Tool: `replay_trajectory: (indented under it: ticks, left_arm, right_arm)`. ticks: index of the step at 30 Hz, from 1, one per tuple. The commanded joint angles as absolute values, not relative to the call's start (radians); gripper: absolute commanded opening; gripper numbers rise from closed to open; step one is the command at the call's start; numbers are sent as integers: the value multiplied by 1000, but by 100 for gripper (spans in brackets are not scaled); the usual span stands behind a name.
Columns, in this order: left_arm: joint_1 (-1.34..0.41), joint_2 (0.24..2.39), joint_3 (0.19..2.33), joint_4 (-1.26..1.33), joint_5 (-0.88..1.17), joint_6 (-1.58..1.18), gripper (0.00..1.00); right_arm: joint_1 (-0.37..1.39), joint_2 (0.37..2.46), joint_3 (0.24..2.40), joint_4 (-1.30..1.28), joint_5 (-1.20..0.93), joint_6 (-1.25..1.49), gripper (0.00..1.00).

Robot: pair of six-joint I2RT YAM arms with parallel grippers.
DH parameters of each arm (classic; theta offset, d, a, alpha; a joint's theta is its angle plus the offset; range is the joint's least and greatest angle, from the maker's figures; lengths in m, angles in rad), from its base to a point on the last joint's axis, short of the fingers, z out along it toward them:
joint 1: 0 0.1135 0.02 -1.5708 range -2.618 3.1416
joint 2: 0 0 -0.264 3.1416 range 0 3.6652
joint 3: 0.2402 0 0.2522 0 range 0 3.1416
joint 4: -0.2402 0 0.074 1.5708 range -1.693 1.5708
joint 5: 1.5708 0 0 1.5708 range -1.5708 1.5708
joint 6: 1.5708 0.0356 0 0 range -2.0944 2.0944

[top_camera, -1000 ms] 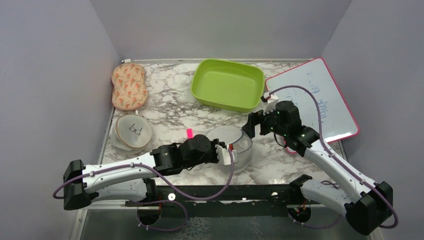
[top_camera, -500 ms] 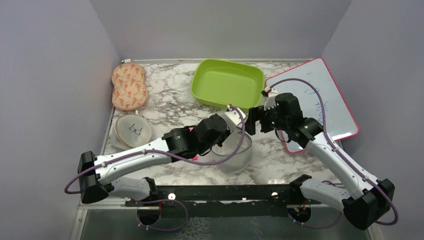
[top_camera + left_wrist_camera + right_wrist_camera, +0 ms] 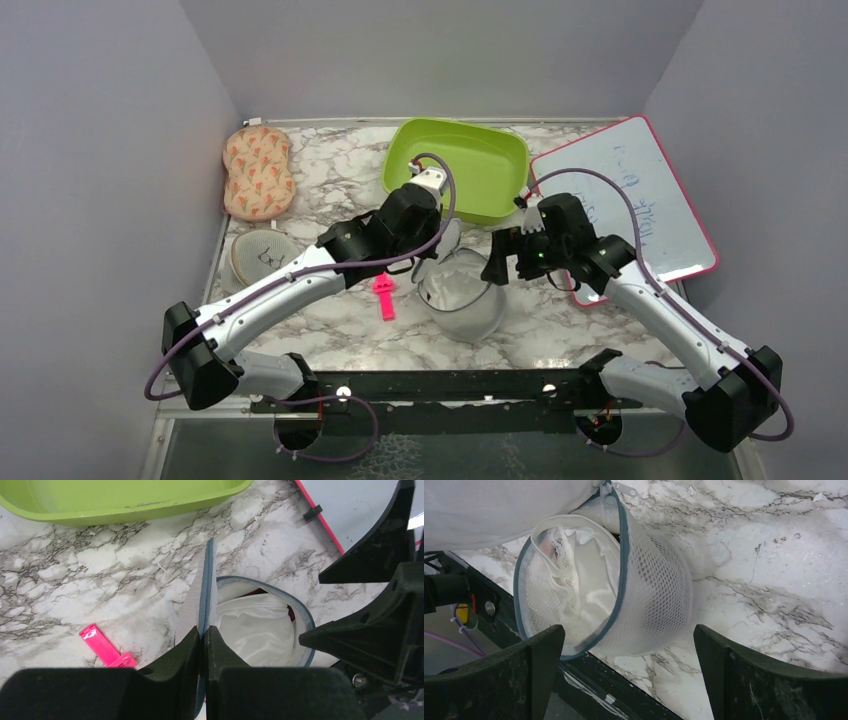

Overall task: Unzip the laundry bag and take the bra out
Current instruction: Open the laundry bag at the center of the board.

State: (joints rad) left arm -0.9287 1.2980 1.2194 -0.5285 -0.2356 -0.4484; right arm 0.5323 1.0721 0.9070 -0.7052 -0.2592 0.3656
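The laundry bag (image 3: 462,300) lies on the marble table between the arms, a white mesh clamshell with a blue-grey zip rim. Its lid (image 3: 192,605) stands lifted, and my left gripper (image 3: 205,630) is shut on the lid's zip rim. In the top view the left gripper (image 3: 438,238) sits just behind the bag. Inside the open lower half (image 3: 649,595) lies the bra (image 3: 574,585), white with lace trim; it also shows as white fabric (image 3: 257,630). My right gripper (image 3: 626,635) is open beside the bag's right side (image 3: 497,262), holding nothing.
A green tray (image 3: 455,165) stands at the back and a pink-framed whiteboard (image 3: 630,200) at the right. A pink clip (image 3: 383,297) lies left of the bag. A beige mesh round case (image 3: 265,262) and an orange patterned pad (image 3: 258,172) lie at the left.
My left gripper has swung from the bag's front up and back, lifting the lid open and uncovering the pink clip. The right gripper has edged closer to the bag.
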Motion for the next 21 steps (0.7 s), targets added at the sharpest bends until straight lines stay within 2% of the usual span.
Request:
replay_trajectory:
  ticks: [1, 6, 12, 21]
  left_arm:
    - [-894, 1276, 1267, -545, -166, -519, 0]
    - [-883, 1230, 1268, -553, -213, -510, 0]
    - [-812, 1185, 1230, -617, -285, -512, 0]
    - [-685, 1154, 1061, -654, -320, -583, 0]
  right_arm:
    - [560, 1117, 910, -684, -296, 384, 100]
    - [603, 1176, 904, -712, -233, 405, 100]
    - [607, 1121, 832, -713, -219, 430, 84]
    - [606, 1063, 749, -671, -84, 602, 81]
